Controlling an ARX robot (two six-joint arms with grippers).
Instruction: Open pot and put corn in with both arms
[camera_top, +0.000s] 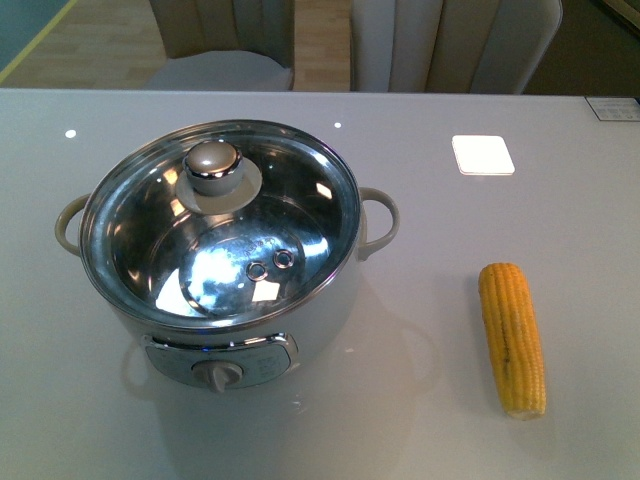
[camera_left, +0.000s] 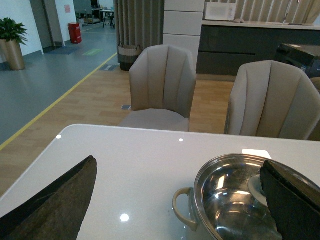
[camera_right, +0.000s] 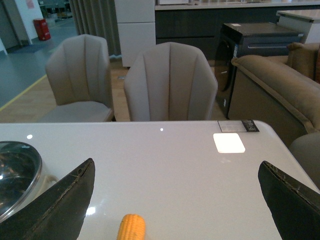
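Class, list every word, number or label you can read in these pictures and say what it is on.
No text is legible.
Too small: print on the sticker at the table far right corner.
Blurred: markings on the pot control panel.

Soft even overhead light, glare spots on table (camera_top: 420, 420) and lid (camera_top: 225, 225), mildly soft focus

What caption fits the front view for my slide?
Pot with glass lid on; corn lying apart to its right.

pot (camera_top: 250, 300): lid (camera_top: 220, 215) on | corn (camera_top: 512, 338): table (camera_top: 400, 420), right of pot, apart
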